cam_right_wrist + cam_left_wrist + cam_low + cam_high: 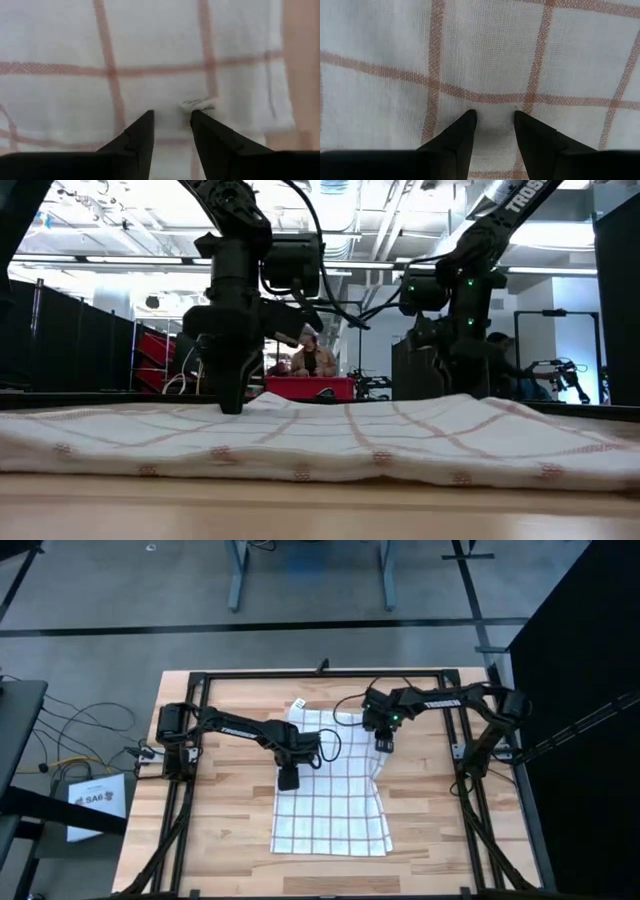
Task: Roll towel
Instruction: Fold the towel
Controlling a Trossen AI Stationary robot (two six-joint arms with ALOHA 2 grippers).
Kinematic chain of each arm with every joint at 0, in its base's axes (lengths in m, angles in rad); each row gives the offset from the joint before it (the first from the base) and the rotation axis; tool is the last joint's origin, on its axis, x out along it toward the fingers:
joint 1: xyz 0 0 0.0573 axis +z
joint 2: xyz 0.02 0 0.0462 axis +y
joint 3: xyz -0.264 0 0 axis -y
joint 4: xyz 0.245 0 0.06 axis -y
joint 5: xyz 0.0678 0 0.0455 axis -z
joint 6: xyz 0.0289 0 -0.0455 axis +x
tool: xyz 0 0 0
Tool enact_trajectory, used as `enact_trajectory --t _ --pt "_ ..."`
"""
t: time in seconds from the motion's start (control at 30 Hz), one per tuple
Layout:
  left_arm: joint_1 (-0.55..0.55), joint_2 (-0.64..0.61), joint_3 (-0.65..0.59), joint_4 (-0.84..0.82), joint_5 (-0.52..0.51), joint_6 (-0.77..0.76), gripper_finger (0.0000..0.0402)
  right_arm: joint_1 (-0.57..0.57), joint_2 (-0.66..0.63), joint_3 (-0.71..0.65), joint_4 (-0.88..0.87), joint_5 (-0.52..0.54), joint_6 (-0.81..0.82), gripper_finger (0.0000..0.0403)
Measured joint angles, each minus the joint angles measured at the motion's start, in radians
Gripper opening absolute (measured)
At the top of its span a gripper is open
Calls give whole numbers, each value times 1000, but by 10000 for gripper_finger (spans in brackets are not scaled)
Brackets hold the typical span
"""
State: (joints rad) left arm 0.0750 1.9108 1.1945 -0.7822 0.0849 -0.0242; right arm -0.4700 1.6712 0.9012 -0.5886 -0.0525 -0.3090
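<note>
The towel (335, 800), white with a thin reddish grid, lies spread flat on the wooden table (220, 830), its long side running from far to near. My left gripper (288, 780) points down at the towel's left edge, about halfway along it, with its fingers (495, 114) a narrow gap apart. My right gripper (384, 745) points down near the towel's right edge, farther back, its fingers (171, 114) also a narrow gap apart. In the low view the towel (320, 440) forms a low, gently rumpled sheet. My left gripper comes from above, pointing down, and both fingertips (467, 120) stand on the towel's top face near its left edge, with flat cloth (495, 127) between them. Nothing is lifted. My right gripper, also pointing down, has its fingertips (200, 120) on the cloth beside the right edge. A small white tag with dark print sits at one tip.
A black metal frame (185, 790) runs around the tabletop, with the arm bases at its left and right sides. Bare wood (440, 830) lies to the towel's right and left. In the low view, a person shows in the room beyond the table.
</note>
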Motion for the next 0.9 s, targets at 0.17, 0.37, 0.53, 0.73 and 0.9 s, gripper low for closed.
enact_trajectory --t 0.17,0.37,0.53,0.73,0.9 --pt "0 -15 15 -1 2 0 127 -40 -57 0 -28 4 -4 119" --pt "23 -67 89 74 -16 9 127 79 -207 -9 -30 -212 137 119" --pt "75 -58 107 142 -93 105 127 328 -238 -103 1 -202 296 119" --pt "163 -8 109 167 -91 154 127 510 -238 -149 156 -116 466 119" --pt "189 16 108 201 -62 165 127 540 -182 -147 255 -112 545 119"
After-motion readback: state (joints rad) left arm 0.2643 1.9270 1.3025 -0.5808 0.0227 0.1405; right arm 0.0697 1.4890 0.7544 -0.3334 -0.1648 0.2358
